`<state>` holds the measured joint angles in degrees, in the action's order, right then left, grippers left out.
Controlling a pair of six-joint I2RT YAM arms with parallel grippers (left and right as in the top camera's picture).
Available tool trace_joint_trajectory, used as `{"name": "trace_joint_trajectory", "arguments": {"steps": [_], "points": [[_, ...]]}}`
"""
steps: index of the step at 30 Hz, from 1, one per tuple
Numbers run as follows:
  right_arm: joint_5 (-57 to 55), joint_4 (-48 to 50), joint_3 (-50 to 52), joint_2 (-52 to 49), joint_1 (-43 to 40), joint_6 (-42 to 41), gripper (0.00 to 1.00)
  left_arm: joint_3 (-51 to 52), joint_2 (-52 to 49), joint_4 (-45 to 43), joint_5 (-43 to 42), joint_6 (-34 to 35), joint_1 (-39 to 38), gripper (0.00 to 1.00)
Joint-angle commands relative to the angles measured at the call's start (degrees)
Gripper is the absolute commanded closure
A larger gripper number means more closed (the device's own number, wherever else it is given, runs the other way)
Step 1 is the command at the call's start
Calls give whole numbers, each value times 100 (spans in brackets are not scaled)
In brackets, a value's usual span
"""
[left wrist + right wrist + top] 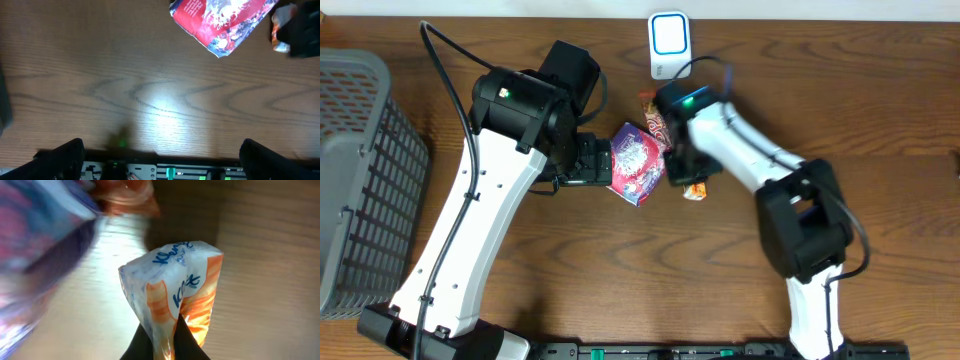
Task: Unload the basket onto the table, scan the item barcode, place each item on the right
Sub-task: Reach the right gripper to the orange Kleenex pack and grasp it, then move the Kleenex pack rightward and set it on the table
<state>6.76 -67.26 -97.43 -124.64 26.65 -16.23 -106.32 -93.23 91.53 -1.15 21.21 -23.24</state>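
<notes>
White-and-orange tissue pack point(175, 295), crinkly w/ blue lettering, is clamped at its lower edge by R gripper point(165, 332), mid-table nr the purple snack bag point(638, 163). L gripper point(165, 157): jaws wide apart over bare wood.

Worktop point(620, 290): dark brown wood w/ strong grain, fills nearly the whole overhead view. Pale strip point(820, 8) along the 12 o'clock edge, wall or floor, can't tell. Grey slatted plastic basket point(360, 180) at 9 o'clock, partly off-frame. Bright glare patch point(165, 102) on the wood in left wrist view; deep shadow point(200, 210) approx 1 o'clock in right wrist view.
</notes>
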Motion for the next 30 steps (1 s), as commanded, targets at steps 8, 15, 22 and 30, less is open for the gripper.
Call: {"name": "trace_joint_trajectory", "arguments": {"steps": [8,15,22,30], "points": [[5412,-57,459,118,-2159,2769,99,7,-11,31,33,52,35,2],[6531,837,1993,116,-3012,2813,98,7,-11,33,33,52,35,2],[5410,979,2457,118,-3587,2485,78,7,-11,33,33,52,35,2],[3224,157,1620,122,-3974,1541,56,7,-11,33,33,52,35,2]]}}
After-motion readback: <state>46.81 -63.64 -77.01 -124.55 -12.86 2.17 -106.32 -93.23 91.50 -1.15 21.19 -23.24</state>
